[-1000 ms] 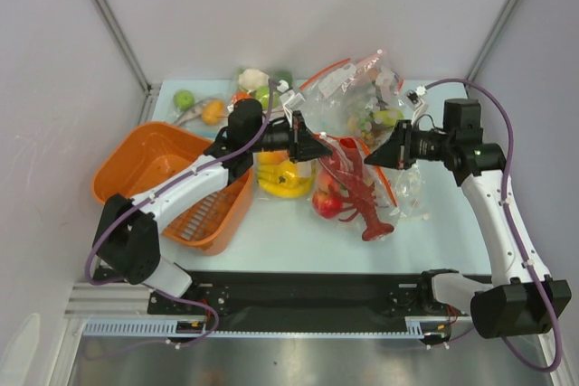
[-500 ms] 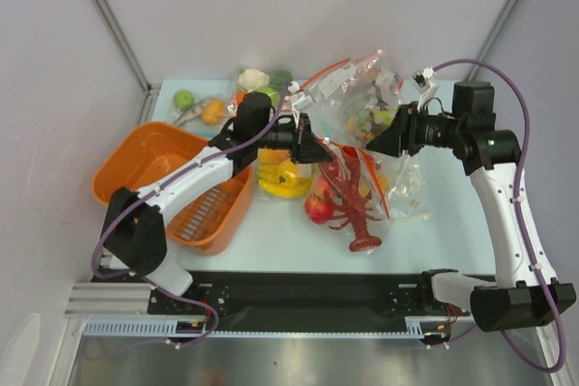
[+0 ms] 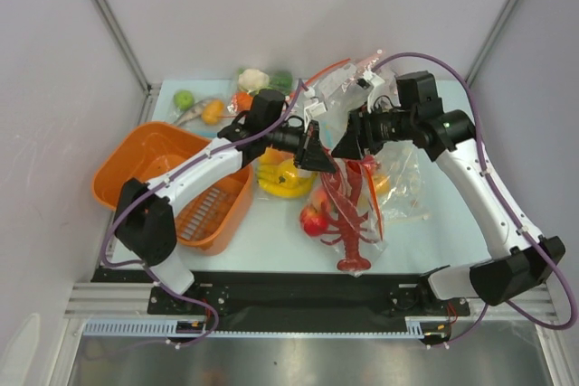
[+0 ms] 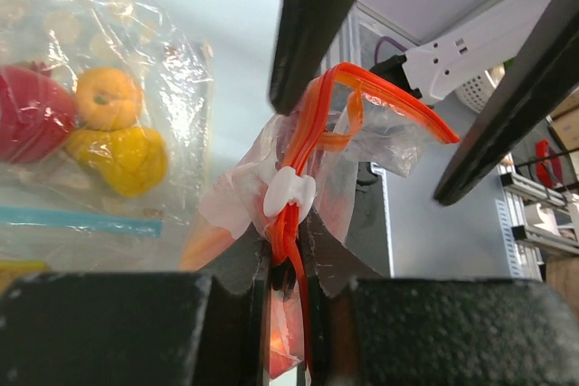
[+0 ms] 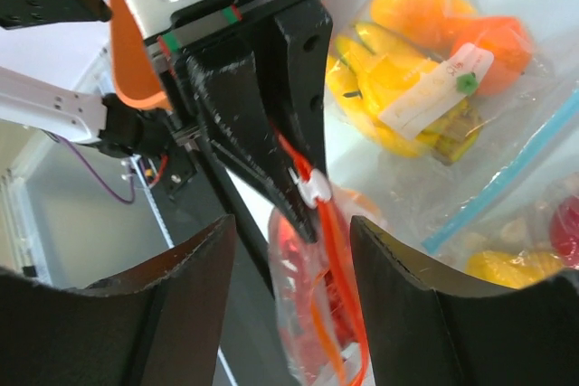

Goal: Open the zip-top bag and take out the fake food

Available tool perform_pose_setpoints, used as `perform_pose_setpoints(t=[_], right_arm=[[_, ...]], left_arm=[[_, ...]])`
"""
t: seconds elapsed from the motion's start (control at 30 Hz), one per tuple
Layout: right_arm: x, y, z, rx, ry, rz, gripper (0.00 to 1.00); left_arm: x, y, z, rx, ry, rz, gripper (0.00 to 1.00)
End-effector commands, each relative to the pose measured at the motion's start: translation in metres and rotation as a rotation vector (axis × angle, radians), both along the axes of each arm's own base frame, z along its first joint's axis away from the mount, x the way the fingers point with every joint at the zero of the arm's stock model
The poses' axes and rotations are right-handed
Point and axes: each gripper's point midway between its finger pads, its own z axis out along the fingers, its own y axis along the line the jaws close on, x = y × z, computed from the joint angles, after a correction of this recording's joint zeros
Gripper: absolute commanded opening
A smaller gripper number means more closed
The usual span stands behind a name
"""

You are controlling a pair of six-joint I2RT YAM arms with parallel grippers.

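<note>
My left gripper (image 3: 318, 156) is shut on the orange-red zip strip (image 4: 308, 124) of the zip-top bag (image 3: 373, 194), right below its white slider (image 4: 289, 193), and holds the bag's mouth up off the table. My right gripper (image 3: 349, 144) is open close beside it. Its fingers (image 5: 185, 305) stand on either side of the strip (image 5: 336, 250) without touching it. The dark-red lobster (image 3: 351, 214) and a red-yellow apple (image 3: 313, 221), the fake food, hang low in the bag toward the table's near edge. In the left wrist view my gripper (image 4: 288, 267) pinches strip and plastic.
An orange basket (image 3: 149, 164) stands at the left. A blue-zip bag with bananas (image 3: 282, 178) lies under my left arm. Another clear bag (image 3: 366, 88) lies at the back. Loose green and orange fruits (image 3: 210, 111) and a cauliflower (image 3: 253, 77) sit at the back left.
My right gripper has opened and swung left to the bag's mouth. The left gripper has shifted slightly toward the near edge with the strip. The lobster and apple have slid toward the near edge.
</note>
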Motion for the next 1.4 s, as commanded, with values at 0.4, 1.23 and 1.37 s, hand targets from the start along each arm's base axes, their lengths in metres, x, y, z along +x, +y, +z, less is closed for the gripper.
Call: perform_pose_setpoints(t=[0.4,1.23,1.37], right_arm=[[0.006,0.011,0.006,-0.03,-0.095,0.044,0.44],[-0.01,0.022,-0.017,-0.057,-0.015,0.102,0.42],[-0.008,0.021,-0.016,-0.061,-0.027,0.101,0.42]], left_arm=[[-0.023,-0.003,0.027,-0.05,-0.033,-0.135,0.0],[-0.027,0.003,0.039,-0.034,-0.076,-0.117,0.0],[-0.029,0.004,0.043,-0.043,-0.079,-0.123,0.0]])
